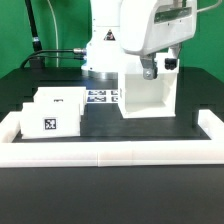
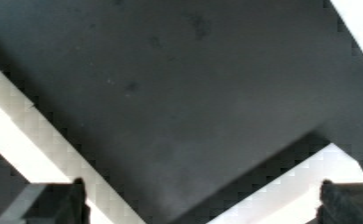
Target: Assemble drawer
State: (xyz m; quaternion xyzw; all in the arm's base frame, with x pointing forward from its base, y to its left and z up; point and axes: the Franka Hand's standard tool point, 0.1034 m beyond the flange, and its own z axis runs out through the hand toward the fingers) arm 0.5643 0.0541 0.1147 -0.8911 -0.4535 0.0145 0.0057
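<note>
Rail (image 1: pixel 110 152): white, nearest, bordering the table (image 1: pixel 120 127) at the front and sides.
Trays (image 1: pixel 50 120): two, touching, well to the exterior view's left of the housing. A tag faces front.
Housing (image 1: pixel 152 97): stands upright, its white open side towards the front, with bare table between it and the trays.
Marker board (image 1: pixel 100 97): flat, just beyond the housing's left edge.
Fingers (image 1: pixel 150 70): over the table in front of the housing, spread wide and holding nothing. The wrist view shows only table and white edges between them.
Judgement: the trays lie leftward of the fingers across open table. The rail closes off the front.
</note>
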